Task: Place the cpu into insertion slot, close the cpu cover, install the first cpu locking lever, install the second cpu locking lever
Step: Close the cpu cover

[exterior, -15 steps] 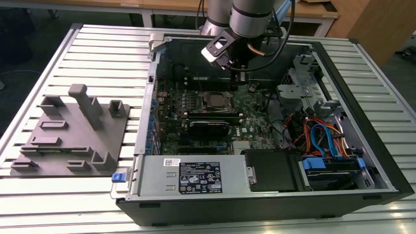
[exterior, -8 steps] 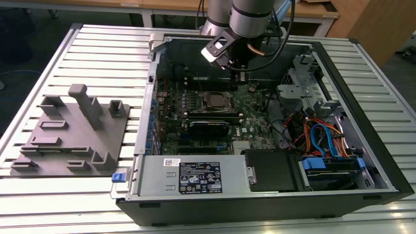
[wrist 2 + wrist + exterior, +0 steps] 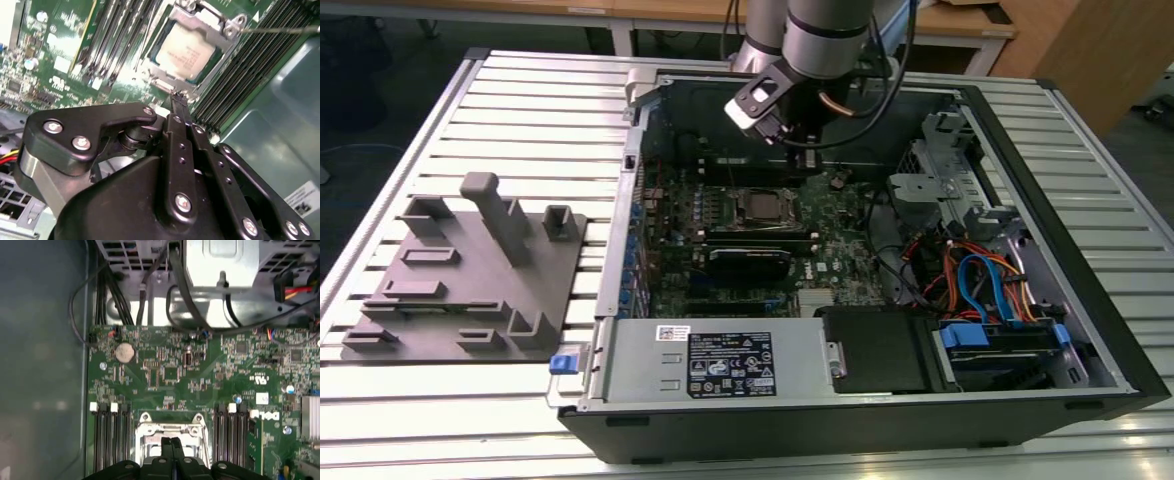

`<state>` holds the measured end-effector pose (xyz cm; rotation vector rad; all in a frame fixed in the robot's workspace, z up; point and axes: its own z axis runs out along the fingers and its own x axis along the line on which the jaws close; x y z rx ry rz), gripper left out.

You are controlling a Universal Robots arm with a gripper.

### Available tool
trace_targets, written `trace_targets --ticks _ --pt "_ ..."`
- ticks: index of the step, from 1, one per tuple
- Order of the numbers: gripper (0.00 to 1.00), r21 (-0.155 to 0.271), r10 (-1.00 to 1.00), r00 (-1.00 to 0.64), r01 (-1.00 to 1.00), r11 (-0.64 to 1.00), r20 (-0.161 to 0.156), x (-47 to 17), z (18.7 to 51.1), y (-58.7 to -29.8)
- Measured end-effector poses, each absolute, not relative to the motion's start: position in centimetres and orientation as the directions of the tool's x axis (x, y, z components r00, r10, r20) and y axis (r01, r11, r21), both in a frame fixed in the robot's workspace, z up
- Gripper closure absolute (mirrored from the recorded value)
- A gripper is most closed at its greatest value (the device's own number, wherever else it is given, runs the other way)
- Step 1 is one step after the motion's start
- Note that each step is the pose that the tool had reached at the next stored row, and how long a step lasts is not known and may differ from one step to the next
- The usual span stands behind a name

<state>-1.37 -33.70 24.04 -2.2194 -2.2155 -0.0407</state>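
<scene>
- I see an open computer case lying on a slatted metal table.
- At the exterior view's left, a grey fixture plate with upright blocks sits just beside the case.
- A labelled silver power supply lies inside the case.
- Blue and orange cables bunch at the exterior view's right.
- In the first wrist view I spot a coin battery near long black memory slots.

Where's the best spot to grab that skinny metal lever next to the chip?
Probably pinch the locking lever across its bare straight stretch past the corner of the cpu cover, coming from above the circuit board: it's a slim rod.
</scene>
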Motion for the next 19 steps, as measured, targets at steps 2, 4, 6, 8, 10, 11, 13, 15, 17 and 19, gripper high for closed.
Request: trace_targets --ticks 2,4,6,8,10,11,13,15,17,19 --pt "0.9 0.014 1.0 0.002 1.0 -0.002 0.022 -1.9 23.8 -33.7" --pt "0.9 0.014 1.0 0.002 1.0 -0.002 0.022 -2.4 23.5 -33.7" --pt "0.9 0.014 1.0 0.002 1.0 -0.002 0.022 -3.0 23.2 -33.7" --pt "0.9 0.015 1.0 0.002 1.0 -0.002 0.022 -3.6 22.9 -33.7" --pt "0.9 0.015 1.0 0.001 1.0 -0.001 0.022 -4.1 22.7 -33.7" --pt "0.9 0.014 1.0 0.0 1.0 0.0 0.022 -4.3 22.6 -33.7" --pt "0.9 0.014 1.0 -0.003 1.0 0.003 0.022 -4.5 22.5 -33.9" --pt "0.9 0.015 1.0 -0.005 1.0 0.005 0.022 -4.6 22.4 -34.0" --pt "0.9 0.014 1.0 -0.005 1.0 0.005 0.022 -4.6 22.4 -34.0" --pt "0.9 0.014 1.0 -0.005 1.0 0.005 0.022 -4.6 22.4 -34.0"
